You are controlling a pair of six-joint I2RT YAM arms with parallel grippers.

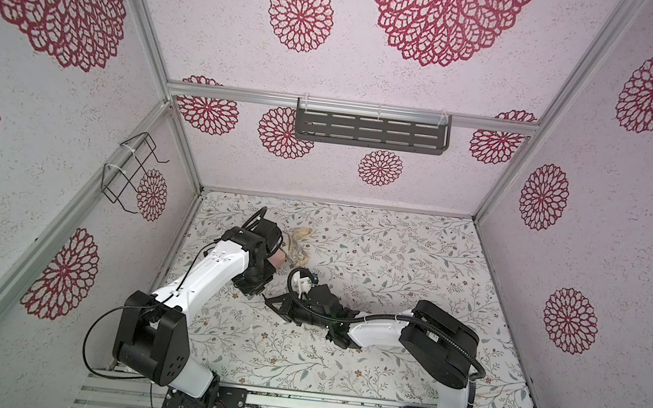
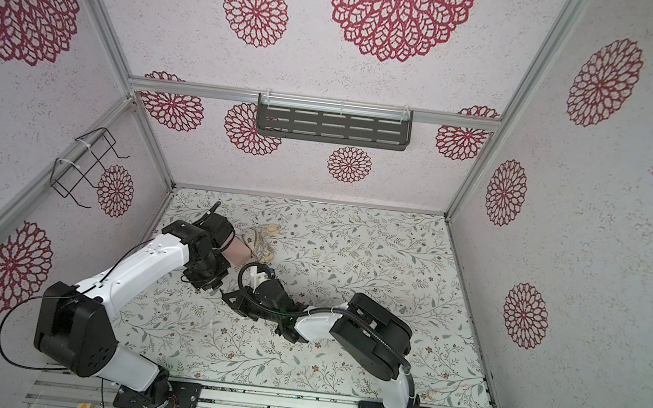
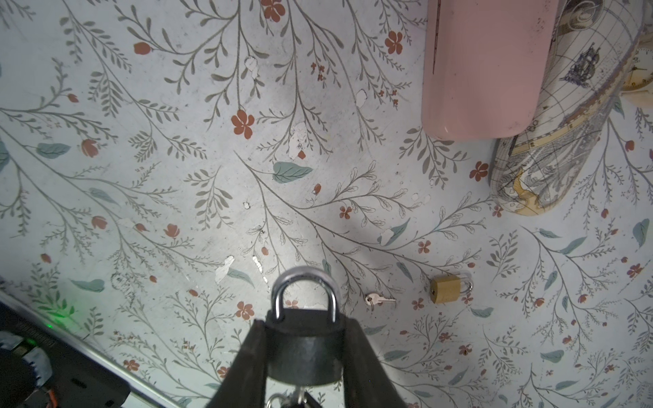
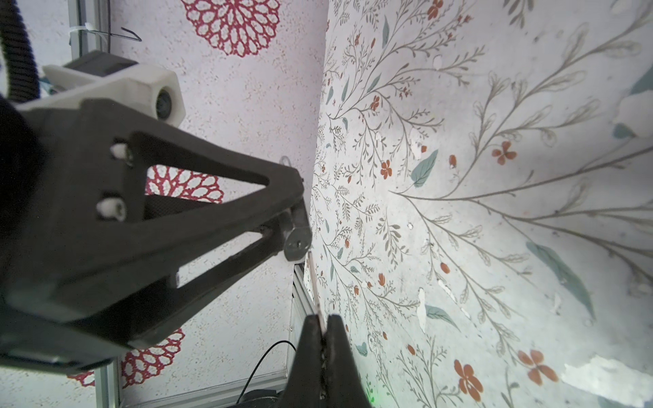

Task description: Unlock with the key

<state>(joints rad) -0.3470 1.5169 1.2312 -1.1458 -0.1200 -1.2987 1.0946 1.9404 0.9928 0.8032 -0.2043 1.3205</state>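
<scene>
A black padlock point(image 3: 304, 349) with a silver shackle sits between the fingers of my left gripper point(image 3: 304, 322), which is shut on its body. The same padlock point(image 4: 296, 243) shows from its underside in the right wrist view. A thin key point(image 4: 313, 282) runs from the lock's underside to my right gripper point(image 4: 321, 320), which is shut on it. The key's ring end point(image 3: 282, 401) peeks out under the lock. In both top views the left gripper point(image 1: 251, 290) point(image 2: 207, 283) and right gripper point(image 1: 268, 300) point(image 2: 225, 295) meet tip to tip left of the table's middle, hiding lock and key.
A pink case point(image 3: 487, 67) and a map-printed pouch point(image 3: 540, 141) lie beyond the lock, also seen as the pink case point(image 1: 279, 258) from above. A brass padlock point(image 3: 447, 289) and a small spare key point(image 3: 378, 300) rest on the floral table point(image 1: 393, 263). The left wall stands close.
</scene>
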